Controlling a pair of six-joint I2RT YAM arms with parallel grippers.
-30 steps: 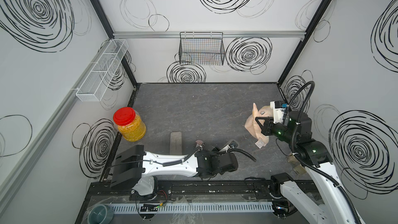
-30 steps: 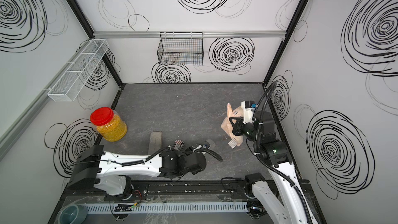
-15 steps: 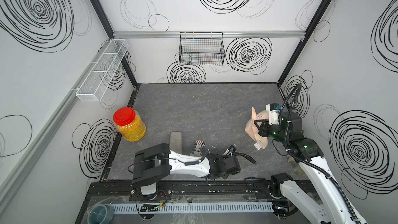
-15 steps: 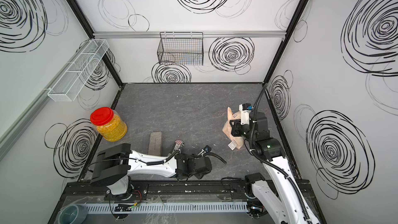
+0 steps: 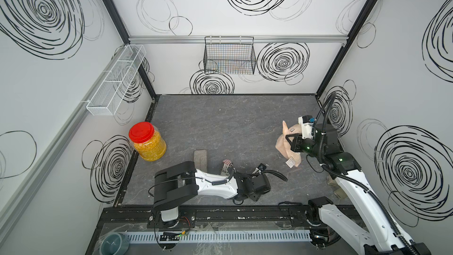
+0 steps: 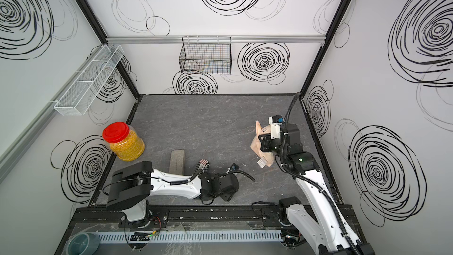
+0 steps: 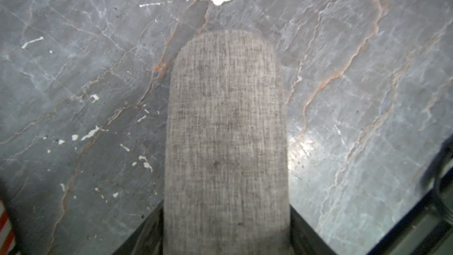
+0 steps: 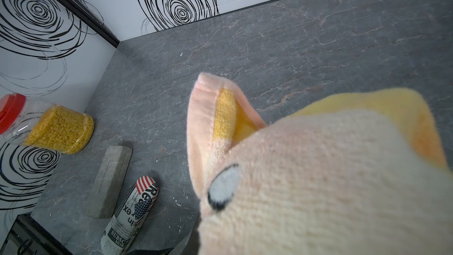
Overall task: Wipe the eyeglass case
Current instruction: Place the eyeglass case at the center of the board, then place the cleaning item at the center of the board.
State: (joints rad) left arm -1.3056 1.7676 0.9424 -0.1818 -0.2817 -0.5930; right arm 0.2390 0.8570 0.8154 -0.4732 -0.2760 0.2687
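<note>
Newsprint-patterned case (image 8: 130, 219) printed "SUBSC", "MOR", "Re", "ex", stamped line on grey case (image 8: 109, 180) unreadable

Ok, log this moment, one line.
left fingers: flanking grey case | right fingers: shut on cloth | cloth: apart from case

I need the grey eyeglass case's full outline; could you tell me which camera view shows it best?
The right wrist view: the grey eyeglass case lies almost wholly visible beside the newspaper-print case. The left wrist view shows a different grey case close, cropping its near end. In both top views the eyeglass case is small, one end behind the left arm.
</note>
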